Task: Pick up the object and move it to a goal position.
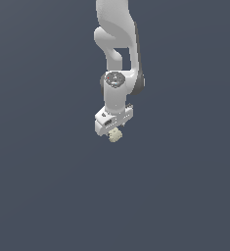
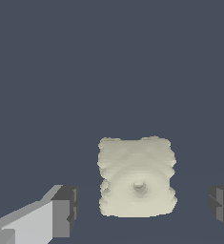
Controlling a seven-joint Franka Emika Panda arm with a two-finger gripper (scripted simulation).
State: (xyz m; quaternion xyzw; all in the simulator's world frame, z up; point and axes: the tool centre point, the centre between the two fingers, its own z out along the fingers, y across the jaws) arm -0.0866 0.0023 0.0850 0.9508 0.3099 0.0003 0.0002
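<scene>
Exterior view: my white arm hangs down from the top of the frame against a flat slate-grey ground, wrist pointed straight down. My gripper sits at its lower end, and the blob, small, pale cream and lumpy, shows right under the white gripper block, touching or nearly touching its underside. It is far smaller than the block. From here my fingers are too small to make out, and I cannot tell whether the blob lies on the ground or hangs clear of it.

Wrist view: the blob sits in the lower middle of the frame, a roughly square-edged lump with ragged sides and a small round dimple in its face. It lies between my two fingers. One finger, dark-padded with a lighter grey body behind it, stands on one side; the other shows only as a dark tip at the opposite edge. Both stand well apart, with a clear strip of grey ground between each pad and the blob. Neither pad touches it, so I hold nothing. My gripper is spread wide around the blob.
</scene>
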